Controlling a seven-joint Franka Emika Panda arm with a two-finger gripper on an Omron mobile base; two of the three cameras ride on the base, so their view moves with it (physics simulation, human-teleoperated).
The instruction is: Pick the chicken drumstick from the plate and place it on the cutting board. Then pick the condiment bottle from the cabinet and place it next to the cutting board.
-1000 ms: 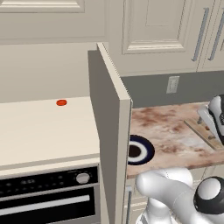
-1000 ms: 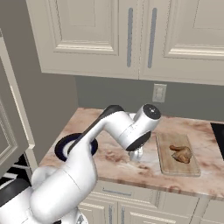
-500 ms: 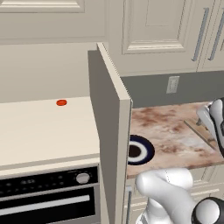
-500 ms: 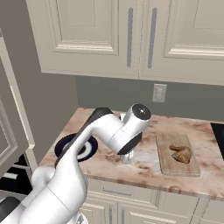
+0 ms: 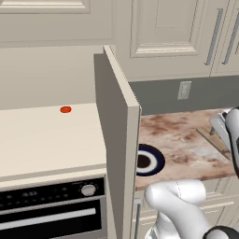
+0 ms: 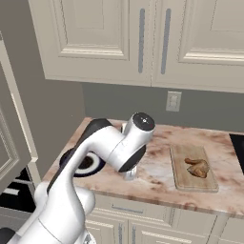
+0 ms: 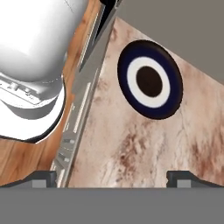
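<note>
The chicken drumstick (image 6: 198, 167) lies on the tan cutting board (image 6: 193, 167) at the right of the marbled counter. The navy-rimmed plate (image 7: 149, 79) (image 5: 148, 160) is empty and sits at the counter's left end, partly behind my arm in the right base view (image 6: 81, 165). My gripper (image 7: 112, 180) (image 6: 129, 176) hangs over the counter's front edge between plate and board, open, with nothing between its fingertips (image 7: 41, 177). The tall cabinet's door (image 5: 116, 140) stands open beside the plate. The condiment bottle is in the open cabinet.
The small red condiment bottle lies on the cream shelf (image 5: 46, 135) left of the open door, above an oven (image 5: 51, 210). Upper wall cabinets (image 6: 143, 38) hang over the counter. A wall outlet (image 6: 173, 101) is behind the board.
My arm has swung left, away from the cutting board and toward the plate, with the hand lower over the counter's front. The jaws stayed open. The drumstick has not moved.
</note>
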